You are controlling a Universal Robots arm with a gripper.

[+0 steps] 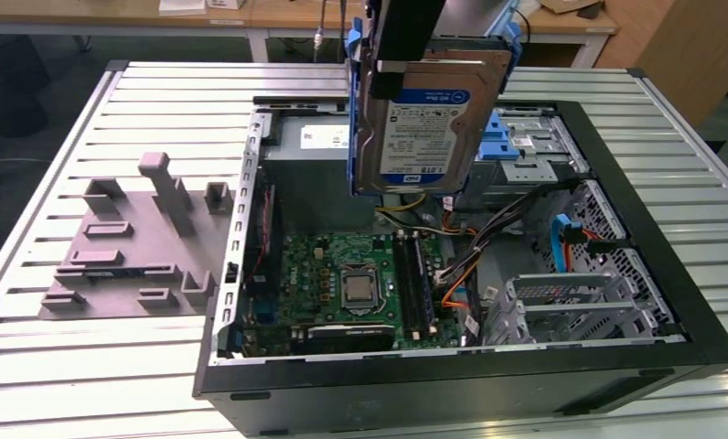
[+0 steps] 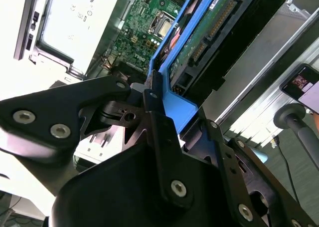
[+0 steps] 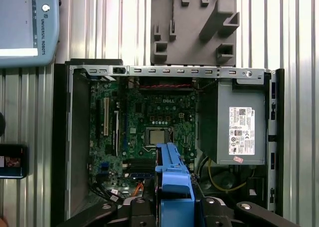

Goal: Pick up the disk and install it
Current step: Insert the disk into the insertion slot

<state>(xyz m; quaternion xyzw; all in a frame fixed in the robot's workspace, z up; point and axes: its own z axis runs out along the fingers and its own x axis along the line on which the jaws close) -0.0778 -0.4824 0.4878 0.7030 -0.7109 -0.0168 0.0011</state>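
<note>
Above the open computer case (image 1: 462,384), the gripper (image 2: 174,110) hangs clamped on the upright disk (image 1: 428,119); in the exterior view, motherboard (image 1: 352,283) at six o'clock, grey fixture plate (image 1: 120,247) at nine.

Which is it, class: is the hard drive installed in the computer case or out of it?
Out: the gripper holds the hard drive upright above the open computer case.

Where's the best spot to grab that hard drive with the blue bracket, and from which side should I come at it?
Probably the blue bracket at the top end of the disk, approached from above. The disk is flat and thin and hangs upright over the open computer case, so that end is free. The gripper is shut on it there.
</note>
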